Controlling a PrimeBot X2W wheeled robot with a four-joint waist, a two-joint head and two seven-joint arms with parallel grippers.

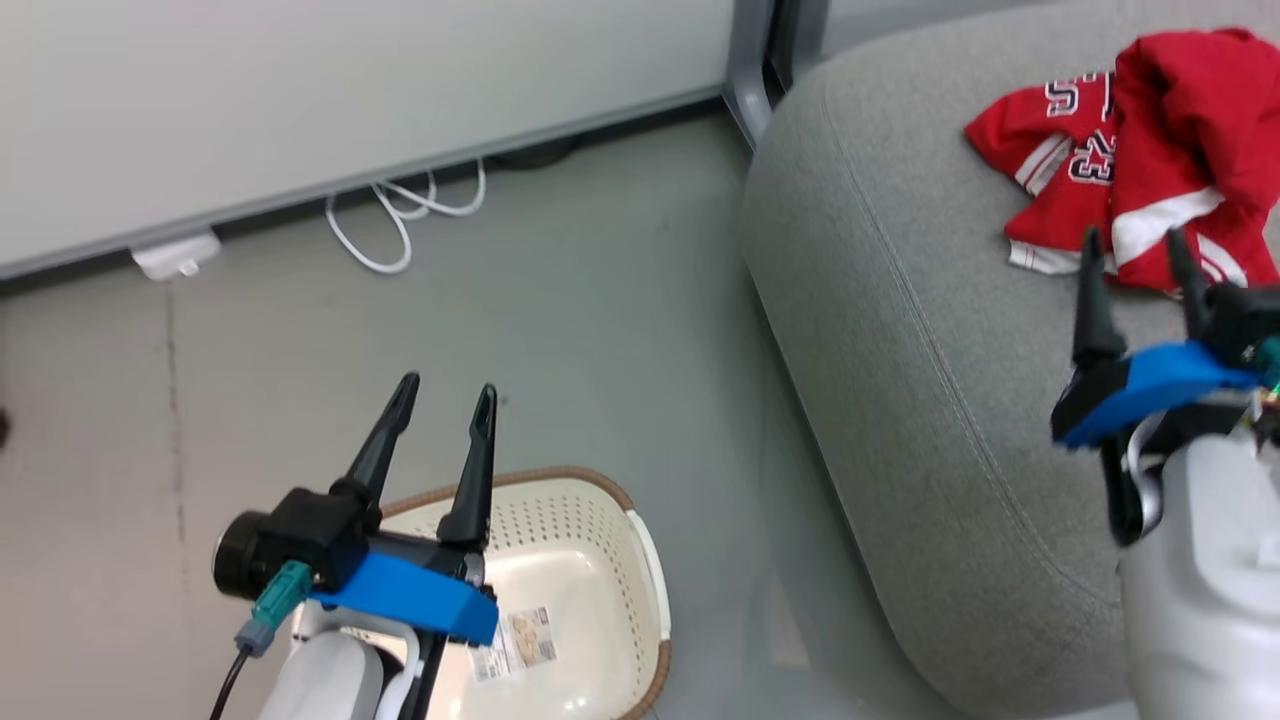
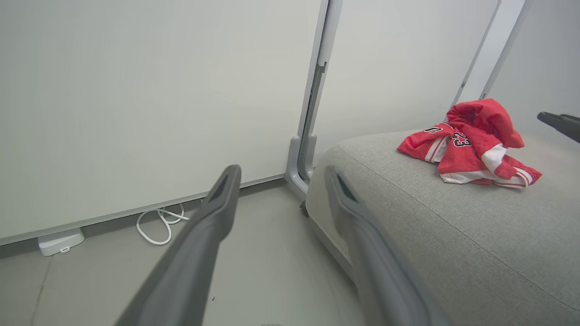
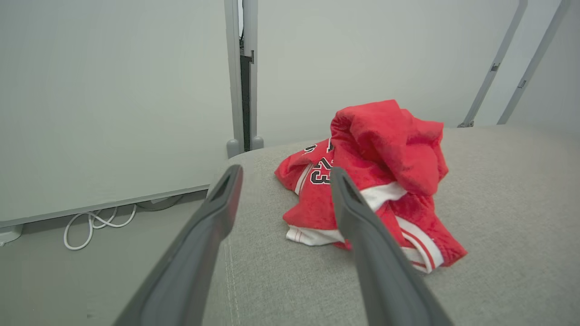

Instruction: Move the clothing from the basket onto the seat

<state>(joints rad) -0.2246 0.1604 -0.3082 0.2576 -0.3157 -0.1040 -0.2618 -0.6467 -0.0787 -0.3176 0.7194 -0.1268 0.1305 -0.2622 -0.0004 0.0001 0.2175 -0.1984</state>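
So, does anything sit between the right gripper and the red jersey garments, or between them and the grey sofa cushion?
Nothing visible does. The bright red, white-trimmed jersey garments already lie bunched on the large light grey fabric sofa cushion, and the right gripper stands open just before them, only bare cushion between.

Left hand (image 1: 447, 385) sits low at 7 o'clock in the head view, its two dark fingers (image 1: 472, 470) spread wide and empty, pointing up between 12 and 1 o'clock off a blue wrist mount (image 1: 410, 597) and the pale left forearm (image 1: 325, 680). Over at 3 o'clock, the right hand (image 1: 1132, 238) rides on the pale right forearm (image 1: 1200, 590), its prongs parted and aimed at 12, nothing between them. Both wrist views back it up: each pair gapes apart, gripping nothing.
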